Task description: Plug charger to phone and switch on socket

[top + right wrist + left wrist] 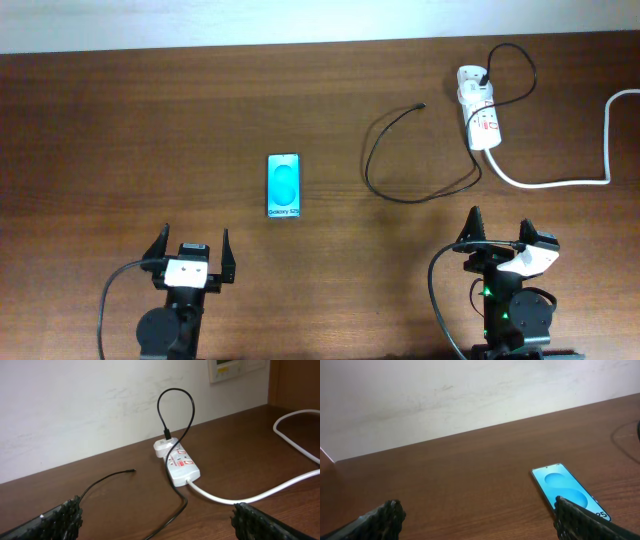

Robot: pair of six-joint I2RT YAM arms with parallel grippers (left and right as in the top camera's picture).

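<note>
Your left gripper (192,236) is released, jaws spread wide with nothing between them, held well above the near edge of the table (100,130). Look out from the left wrist view and there's the phone (283,186), just ahead and off to the right. It lies flat, cyan screen up, with the white strip reading "Galaxy S25" at the end nearest you. It sits apart from the cable.

Over to your right gripper (500,220): also released, jaws fully apart, holding nothing, sitting at the near edge on the right. Straight ahead of it, the charger (366,168) cable runs in a loose loop across the wood. Its small connector tip (420,105) lies free on the table, between phone and socket, well apart from the phone.

Follow the cable the other way and it curls round toward the right gripper's side, then heads up to the socket (482,115). It arches in a tall loop above the strip, and its black plug end (168,437) drops into a white adapter (161,449) seated at the strip's far end.

The socket lies at the far right of the table, near the wall (75,410), with red markings on top. Its thick white cord (560,183) leaves the near end and sweeps off to the right. Whether the switch is on, you can't tell from here.
</note>
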